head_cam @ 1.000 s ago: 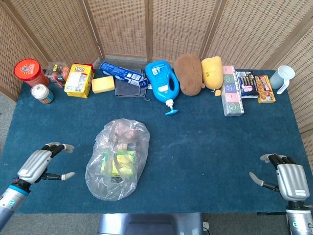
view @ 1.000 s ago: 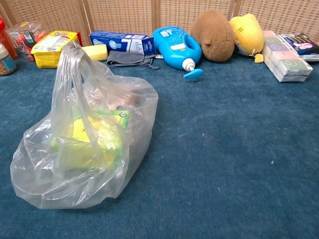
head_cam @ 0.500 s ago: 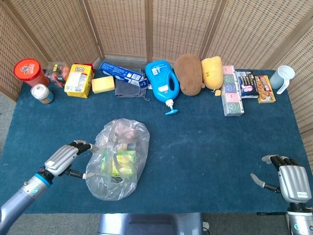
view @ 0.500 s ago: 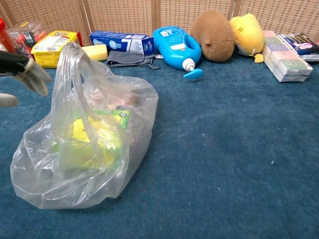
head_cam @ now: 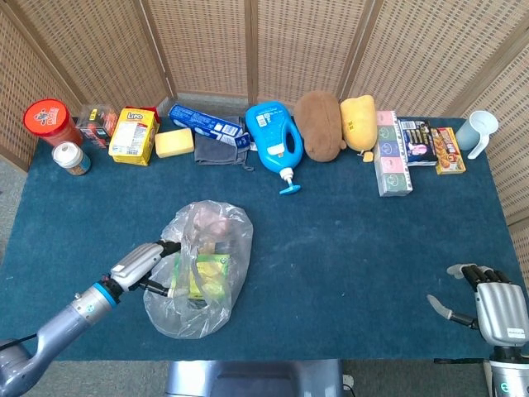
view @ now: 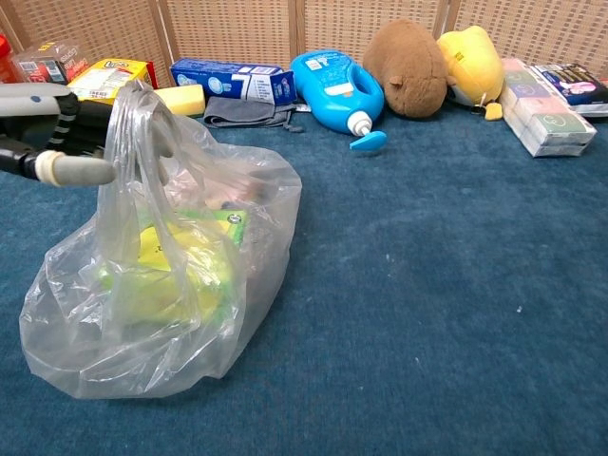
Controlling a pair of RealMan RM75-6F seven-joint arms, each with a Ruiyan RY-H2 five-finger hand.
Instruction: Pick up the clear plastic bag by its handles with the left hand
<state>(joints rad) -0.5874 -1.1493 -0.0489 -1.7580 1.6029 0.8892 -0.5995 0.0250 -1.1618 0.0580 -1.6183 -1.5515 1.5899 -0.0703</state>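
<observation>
The clear plastic bag (head_cam: 201,269) (view: 161,285) stands on the blue table, holding green and yellow packets. Its handles (view: 136,109) stick up at its left side. My left hand (head_cam: 146,263) (view: 71,138) is against the bag's left side at handle height. Its fingers (view: 160,142) are spread and partly show through the plastic, with the thumb (view: 84,172) below them. Nothing is clasped in it. My right hand (head_cam: 494,304) is held open above the table's front right corner, far from the bag, and does not show in the chest view.
Along the back edge stand a red-lidded jar (head_cam: 50,121), a yellow box (head_cam: 134,135), a blue detergent bottle (head_cam: 274,141), a brown plush (head_cam: 321,124), a yellow plush (head_cam: 359,121), boxes (head_cam: 393,157) and a cup (head_cam: 479,131).
My left hand has moved right from the front left of the table up to the bag's handles. The right hand has moved slightly toward the front edge. The bag has not moved.
</observation>
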